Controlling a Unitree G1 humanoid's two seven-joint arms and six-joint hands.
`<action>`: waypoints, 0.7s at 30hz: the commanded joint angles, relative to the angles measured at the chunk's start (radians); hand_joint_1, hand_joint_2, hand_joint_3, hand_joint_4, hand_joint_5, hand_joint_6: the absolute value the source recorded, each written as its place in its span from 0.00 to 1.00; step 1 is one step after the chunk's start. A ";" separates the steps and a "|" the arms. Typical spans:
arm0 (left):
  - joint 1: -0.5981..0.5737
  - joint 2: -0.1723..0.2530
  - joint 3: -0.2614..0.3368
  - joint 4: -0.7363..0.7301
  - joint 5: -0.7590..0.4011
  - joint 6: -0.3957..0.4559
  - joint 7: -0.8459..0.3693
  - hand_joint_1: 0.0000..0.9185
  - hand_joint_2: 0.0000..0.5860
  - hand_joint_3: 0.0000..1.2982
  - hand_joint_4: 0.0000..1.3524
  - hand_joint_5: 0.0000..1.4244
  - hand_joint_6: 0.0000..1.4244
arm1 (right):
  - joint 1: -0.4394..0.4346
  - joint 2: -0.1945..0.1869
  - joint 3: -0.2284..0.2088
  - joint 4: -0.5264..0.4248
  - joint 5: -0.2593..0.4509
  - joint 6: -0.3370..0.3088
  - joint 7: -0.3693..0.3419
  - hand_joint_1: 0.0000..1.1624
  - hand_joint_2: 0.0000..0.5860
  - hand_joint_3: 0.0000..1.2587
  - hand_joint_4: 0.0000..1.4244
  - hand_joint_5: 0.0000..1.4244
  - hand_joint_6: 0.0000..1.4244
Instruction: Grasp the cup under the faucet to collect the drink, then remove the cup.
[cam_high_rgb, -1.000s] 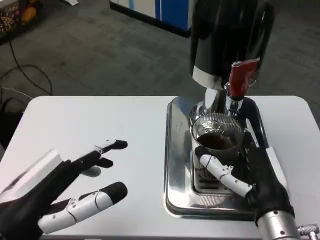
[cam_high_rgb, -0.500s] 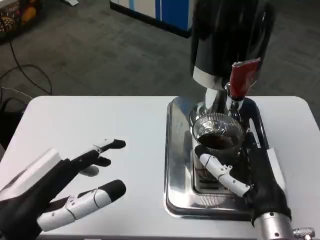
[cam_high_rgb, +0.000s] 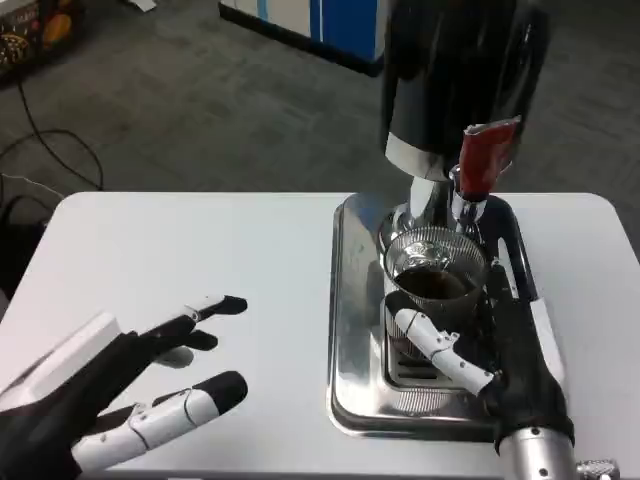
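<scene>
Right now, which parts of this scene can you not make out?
- Cup lower wall: covered by the right hand.
- Dispenser top: cut by the upper edge.
- Left hand wrist: cut by the lower edge.

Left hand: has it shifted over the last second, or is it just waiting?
Yes, slightly. The left hand has drawn back toward the table's near edge and a little leftward; the drip tray has stayed put in the picture, so the camera has not moved.

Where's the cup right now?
In the head view, the cup stands on the steel drip tray at the table's right side, directly under the red-handled faucet, with the right hand wrapped around it.
</scene>
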 joint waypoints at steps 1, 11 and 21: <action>0.003 0.019 -0.009 0.008 -0.011 0.011 -0.012 0.00 0.17 0.13 0.05 0.14 0.18 | -0.007 0.015 0.014 0.019 -0.012 -0.011 -0.016 0.59 0.33 0.00 0.03 0.14 0.08; 0.004 0.033 -0.003 0.016 -0.019 0.015 -0.013 0.00 0.17 0.13 0.05 0.14 0.18 | -0.018 0.037 0.036 0.058 -0.046 -0.011 -0.069 0.63 0.33 0.00 0.10 0.21 0.14; 0.022 0.043 0.009 0.017 -0.026 0.013 -0.009 0.00 0.16 0.13 0.05 0.14 0.18 | -0.023 0.042 0.058 0.087 -0.068 -0.009 -0.128 0.64 0.32 0.07 0.17 0.28 0.19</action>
